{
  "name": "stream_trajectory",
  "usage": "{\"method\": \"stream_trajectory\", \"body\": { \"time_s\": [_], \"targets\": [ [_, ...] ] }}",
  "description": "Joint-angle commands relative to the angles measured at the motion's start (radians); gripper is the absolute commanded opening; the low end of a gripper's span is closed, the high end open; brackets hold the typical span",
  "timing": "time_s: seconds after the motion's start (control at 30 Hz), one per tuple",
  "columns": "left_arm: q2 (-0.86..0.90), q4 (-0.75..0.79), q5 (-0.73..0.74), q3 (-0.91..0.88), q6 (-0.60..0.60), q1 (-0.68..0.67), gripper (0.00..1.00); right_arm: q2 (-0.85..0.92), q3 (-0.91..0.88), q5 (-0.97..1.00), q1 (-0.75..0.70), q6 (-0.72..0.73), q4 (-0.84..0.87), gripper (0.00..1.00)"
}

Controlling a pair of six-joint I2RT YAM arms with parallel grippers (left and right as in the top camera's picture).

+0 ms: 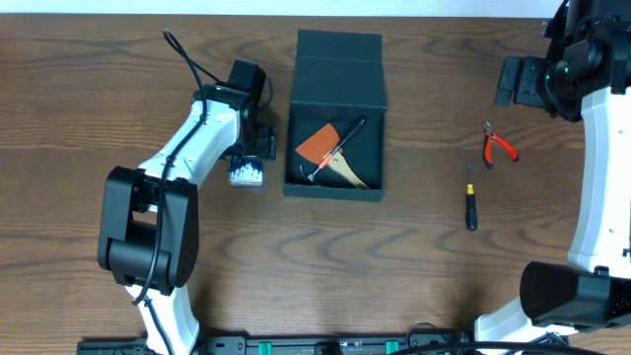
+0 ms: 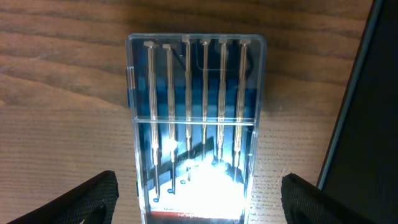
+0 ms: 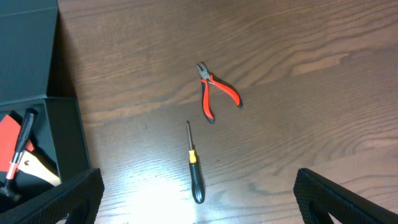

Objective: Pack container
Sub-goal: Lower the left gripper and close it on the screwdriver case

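Left gripper [image 2: 199,204]: jaws spread wide, clasping nothing; its two dark fingers [image 2: 93,199] stand one on each side of a small blue case [image 2: 196,112], with a gap of bare wood between each finger and the case; the case has a clear lid, lies flat, and holds a row of six slim silver bits side by side. Right gripper [image 3: 202,205]: likewise wide apart and empty, raised over the far right of the table [image 1: 424,276], well apart from every tool. Container [image 1: 333,192]: dark teal-black box, standing near the middle of the table toward its far edge, just to the right of the blue case; flap lid thrown back flat behind it; interior open to view. Contents of the container: an orange-red flat piece, a slim dark-handled tool lying on the diagonal, and a pale tan piece beneath them; finer detail cannot be made out. Loose on the wood to the right of the container: red-handled pliers [image 3: 214,96], and a black-handled screwdriver [image 3: 194,171] near them, the two not touching.
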Motion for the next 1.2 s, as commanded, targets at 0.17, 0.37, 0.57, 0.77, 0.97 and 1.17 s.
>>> {"method": "stream_trajectory", "body": {
  "time_s": [0.17, 0.37, 0.57, 0.77, 0.97, 1.17],
  "targets": [
    [-0.016, 0.013, -0.026, 0.02, -0.016, 0.003, 0.82, -0.009, 0.008, -0.003, 0.0, 0.011, -0.001, 0.99],
    [-0.003, 0.013, -0.026, 0.02, -0.016, 0.003, 0.82, -0.009, 0.008, -0.003, 0.0, 0.011, -0.001, 0.99],
    [0.016, 0.019, -0.026, 0.02, -0.016, 0.003, 0.82, -0.009, 0.008, -0.003, 0.0, 0.011, -0.001, 0.99],
    [0.034, 0.019, -0.026, 0.02, -0.016, 0.003, 0.83, -0.009, 0.008, -0.003, 0.0, 0.011, -0.001, 0.99],
    [0.034, 0.026, -0.023, 0.019, -0.016, 0.003, 0.82, -0.009, 0.008, -0.003, 0.0, 0.011, -0.001, 0.99],
    [0.034, 0.027, -0.016, 0.016, -0.024, 0.003, 0.83, -0.009, 0.008, -0.003, 0.0, 0.011, -0.001, 0.99]
  ]
}}
